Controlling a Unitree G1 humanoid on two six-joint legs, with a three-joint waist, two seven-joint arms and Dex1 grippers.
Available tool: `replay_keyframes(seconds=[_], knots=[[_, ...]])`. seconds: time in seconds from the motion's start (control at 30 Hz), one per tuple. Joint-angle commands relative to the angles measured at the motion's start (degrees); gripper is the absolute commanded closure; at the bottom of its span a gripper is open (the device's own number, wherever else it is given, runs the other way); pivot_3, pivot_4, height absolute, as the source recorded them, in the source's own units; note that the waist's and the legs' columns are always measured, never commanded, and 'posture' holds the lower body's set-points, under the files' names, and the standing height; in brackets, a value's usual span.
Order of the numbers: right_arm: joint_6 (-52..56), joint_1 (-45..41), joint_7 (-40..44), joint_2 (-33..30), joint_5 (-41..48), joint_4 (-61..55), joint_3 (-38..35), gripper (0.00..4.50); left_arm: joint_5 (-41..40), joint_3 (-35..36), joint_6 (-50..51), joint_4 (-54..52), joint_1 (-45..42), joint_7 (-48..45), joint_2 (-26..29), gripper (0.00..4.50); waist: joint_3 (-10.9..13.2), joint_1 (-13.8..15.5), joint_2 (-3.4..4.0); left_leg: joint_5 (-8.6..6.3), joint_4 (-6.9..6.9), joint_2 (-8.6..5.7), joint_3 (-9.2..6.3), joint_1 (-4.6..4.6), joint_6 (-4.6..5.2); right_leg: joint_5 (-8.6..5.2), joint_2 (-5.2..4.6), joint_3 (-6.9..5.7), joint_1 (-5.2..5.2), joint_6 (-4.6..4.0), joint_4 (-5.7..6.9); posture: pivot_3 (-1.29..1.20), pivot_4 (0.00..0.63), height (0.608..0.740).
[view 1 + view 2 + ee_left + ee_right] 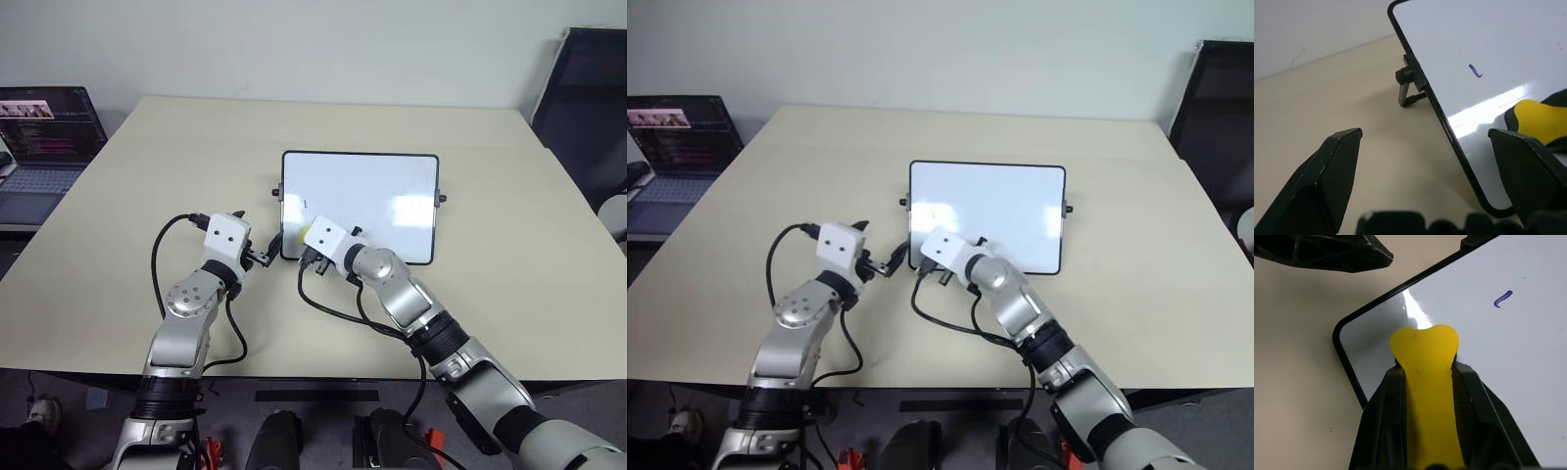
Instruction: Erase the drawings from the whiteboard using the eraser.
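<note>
The right gripper [1427,377], clenched on the eraser [1425,357], sits over the whiteboard [372,191] at its near-left corner. The left gripper [1425,161] gapes empty beside that corner. Wiping seems underway; next, sweep toward the one visible mark [1502,299].

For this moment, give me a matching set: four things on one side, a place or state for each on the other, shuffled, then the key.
Things
1. eraser
2. left gripper
3. whiteboard
4. laptop

Places or states
A. jaws open, astride the board's near corner
B. propped up on the table, one small pen mark showing
C. clamped in the right gripper, over the board's near corner
D. open at the table's far left edge, screen lit

Pairs: 1-C, 2-A, 3-B, 4-D
</note>
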Motion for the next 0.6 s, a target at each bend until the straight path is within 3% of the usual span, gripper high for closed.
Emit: replay_keyframes(seconds=[0.03, 0.3, 0.6], knots=[[-3.63, -2.77, -3.7, 0.96, 1.78, -0.76, -4.79, 3.57, -0.08, 0.3, -0.7, -1.51, -1.74, -0.01, 0.23, 0.0, 0.01, 0.02, 0.0, 0.0, -0.01, 0.0, 0.0, -0.01, 0.0, 0.0, 0.0, 0.01, 0.0, 0.0, -0.01, 0.0, 0.15, 0.74], [-10.07, -8.58, -8.2, 4.12, 1.62, 5.85, -5.88, 3.57, 0.05, -0.11, -1.17, -0.42, -2.72, -0.19, -0.05, 0.0, 0.02, -0.61, -0.01, -0.03, -0.14, 0.01, 0.03, -0.04, -0.03, 0.0, 0.0, 0.03, -0.09, -0.01, -0.03, 0.0, 0.15, 0.74], [-6.34, -15.71, -7.71, 8.94, 0.64, 14.71, -4.21, 3.57, -0.16, 0.76, -0.56, -2.63, -0.85, 0.37, 0.23, 0.0, 0.03, -0.99, 0.0, -0.03, -0.12, 0.02, 0.01, -0.04, -0.04, 0.01, -0.02, 0.02, -0.09, -0.02, -0.01, 0.0, 0.15, 0.74]])
